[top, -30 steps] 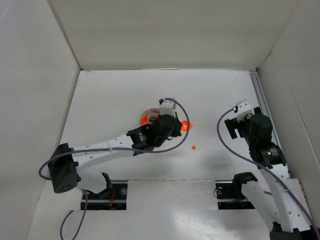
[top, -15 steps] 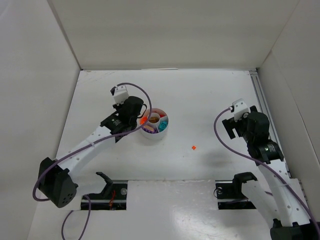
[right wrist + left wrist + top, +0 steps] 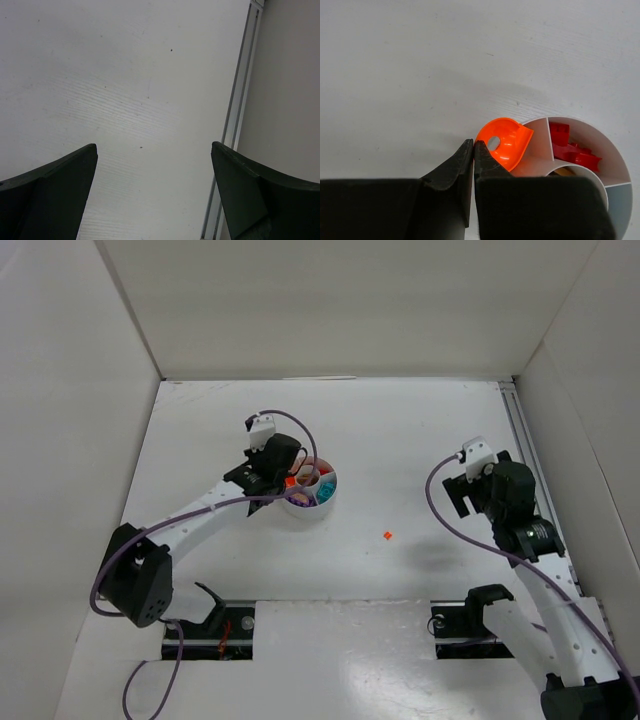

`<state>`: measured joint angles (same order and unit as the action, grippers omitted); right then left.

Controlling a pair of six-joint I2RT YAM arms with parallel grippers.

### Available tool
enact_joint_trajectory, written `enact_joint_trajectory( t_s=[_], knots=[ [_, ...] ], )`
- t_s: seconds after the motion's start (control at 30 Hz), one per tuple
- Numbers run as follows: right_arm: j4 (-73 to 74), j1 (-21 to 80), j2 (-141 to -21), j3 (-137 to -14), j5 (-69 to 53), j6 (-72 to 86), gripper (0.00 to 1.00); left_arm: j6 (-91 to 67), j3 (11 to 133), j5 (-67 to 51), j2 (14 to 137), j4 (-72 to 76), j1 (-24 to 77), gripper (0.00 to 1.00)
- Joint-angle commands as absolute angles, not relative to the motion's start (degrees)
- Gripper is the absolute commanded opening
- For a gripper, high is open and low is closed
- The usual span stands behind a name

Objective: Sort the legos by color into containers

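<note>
No text, label, brand, number or sign legible on any surface, whether from overhead or from either wrist camera.

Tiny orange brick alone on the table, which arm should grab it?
Probably right: the right gripper is open, empty and nearer the tiny orange plastic brick. The left gripper is shut, over at the small round white plastic dish.
</note>
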<state>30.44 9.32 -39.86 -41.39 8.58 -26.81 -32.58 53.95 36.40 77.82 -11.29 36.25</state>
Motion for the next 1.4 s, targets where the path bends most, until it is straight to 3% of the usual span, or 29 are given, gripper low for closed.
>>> enact_joint_trajectory(
  t_s=[0.0, 0.3, 0.57, 0.63, 0.87, 0.93, 0.97, 1.0, 1.03, 1.13, 1.37],
  knots=[
    [27.86, 8.88, -40.52, -41.84, 9.14, -27.07, 1.00, -31.11, 53.26, 33.50, 77.87, -8.18, 35.95, 0.00],
    [27.33, 8.88, -42.09, -41.31, 9.14, -27.07, 1.00, -30.41, 52.56, 31.99, 79.54, -6.68, 37.09, 0.00],
    [26.81, 8.88, -41.57, -41.31, 8.09, -27.60, 1.00, -30.41, 52.56, 31.38, 78.05, -7.21, 38.14, 0.16],
    [26.81, 8.88, -41.57, -41.31, 6.69, -27.60, 1.00, -30.41, 52.03, 31.38, 76.91, -7.73, 38.14, 0.25],
    [24.35, 8.88, -42.19, -40.26, 0.71, -29.97, 1.00, -30.41, 50.98, 31.38, 69.97, -9.05, 38.14, 0.39],
    [23.30, 9.83, -42.80, -40.25, -1.74, -31.46, 0.99, -31.02, 50.98, 31.90, 67.07, -9.92, 38.14, 0.47],
    [22.77, 10.54, -43.76, -40.25, -4.02, -31.46, 0.99, -31.63, 50.45, 32.43, 66.02, -10.89, 38.14, 0.56],
    [22.76, 12.46, -44.55, -39.73, -4.83, -31.99, 0.97, -31.64, 50.45, 32.43, 64.79, -11.42, 38.14, 0.72],
    [22.24, 13.61, -46.65, -39.73, -4.83, -31.99, 0.96, -32.51, 49.84, 32.43, 62.34, -11.95, 38.14, 1.00],
    [20.14, 19.67, -51.65, -38.07, -6.68, -30.07, 0.89, -35.59, 48.26, 32.43, 58.46, -14.76, 38.14, 1.00],
    [15.56, 37.25, -60.97, -36.74, -5.10, -30.06, 0.86, -43.14, 40.70, 29.53, 44.06, -19.59, 38.14, 1.00]
  ],
)
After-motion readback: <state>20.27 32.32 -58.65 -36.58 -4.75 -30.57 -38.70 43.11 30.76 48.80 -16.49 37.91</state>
